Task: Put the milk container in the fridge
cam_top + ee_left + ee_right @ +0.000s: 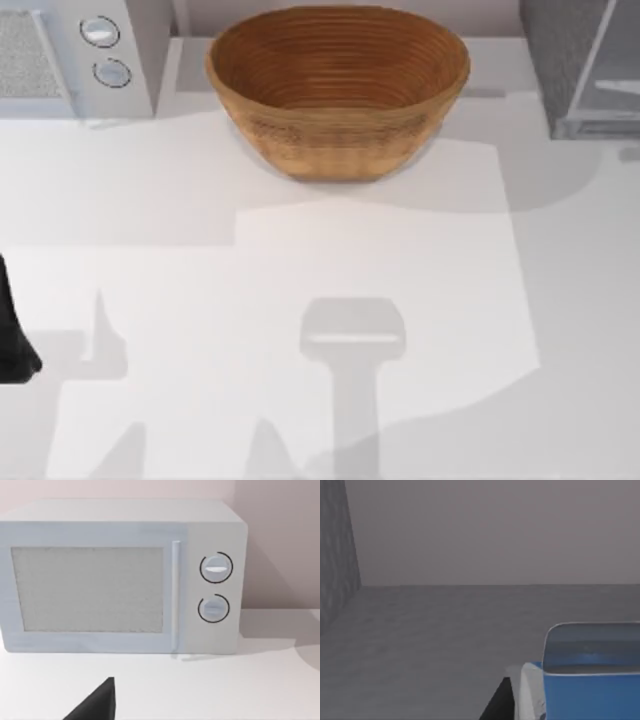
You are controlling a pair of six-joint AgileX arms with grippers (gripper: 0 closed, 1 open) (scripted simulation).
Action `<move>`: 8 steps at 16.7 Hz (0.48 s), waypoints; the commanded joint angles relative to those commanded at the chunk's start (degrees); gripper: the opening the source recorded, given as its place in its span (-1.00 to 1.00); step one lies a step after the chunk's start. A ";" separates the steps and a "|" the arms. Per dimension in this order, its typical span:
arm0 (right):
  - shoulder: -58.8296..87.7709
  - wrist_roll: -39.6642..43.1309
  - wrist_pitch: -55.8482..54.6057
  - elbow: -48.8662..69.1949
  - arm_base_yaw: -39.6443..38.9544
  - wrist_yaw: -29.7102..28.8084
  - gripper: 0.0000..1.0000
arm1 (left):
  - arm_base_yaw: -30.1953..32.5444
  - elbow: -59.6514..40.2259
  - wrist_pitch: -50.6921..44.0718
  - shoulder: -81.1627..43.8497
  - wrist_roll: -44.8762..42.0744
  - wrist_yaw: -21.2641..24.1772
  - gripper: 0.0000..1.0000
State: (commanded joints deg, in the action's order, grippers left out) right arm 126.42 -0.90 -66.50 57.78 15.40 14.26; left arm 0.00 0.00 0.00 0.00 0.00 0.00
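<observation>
In the right wrist view, close before the camera, a dark part of the right gripper (496,704) lies against the white side of the milk container (590,690). How wide this claw stands, and whether it truly clamps the carton, I cannot tell. The carton is upright, with its blue upper part showing. Around it there is a flat grey floor, a plain grey back wall and a dark speckled side wall, the same material as the fridge cabinet.

In the top view the fridge (590,70) stands at 2 o'clock on the white table (300,260), its pale glassy door panel beside the speckled body. A brown woven basket (338,90) sits at 12 o'clock, and a light-grey microwave (75,55) with two round knobs at 10 o'clock.

The left gripper (97,704) is parked at 9 o'clock facing the microwave; its opening I cannot tell.
</observation>
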 joint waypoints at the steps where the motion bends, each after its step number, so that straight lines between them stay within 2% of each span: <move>1: 1.27 0.03 1.42 1.90 -0.22 -0.21 -1.00 | 0.00 0.00 0.00 0.00 0.00 0.00 1.00; 8: 8.62 0.08 12.29 26.08 -1.88 -1.81 -1.00 | 0.00 0.00 0.00 0.00 0.00 0.00 1.00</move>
State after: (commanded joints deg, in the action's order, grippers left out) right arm 135.04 -0.82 -54.21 83.86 13.52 12.45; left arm 0.00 0.00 0.00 0.00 0.00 0.00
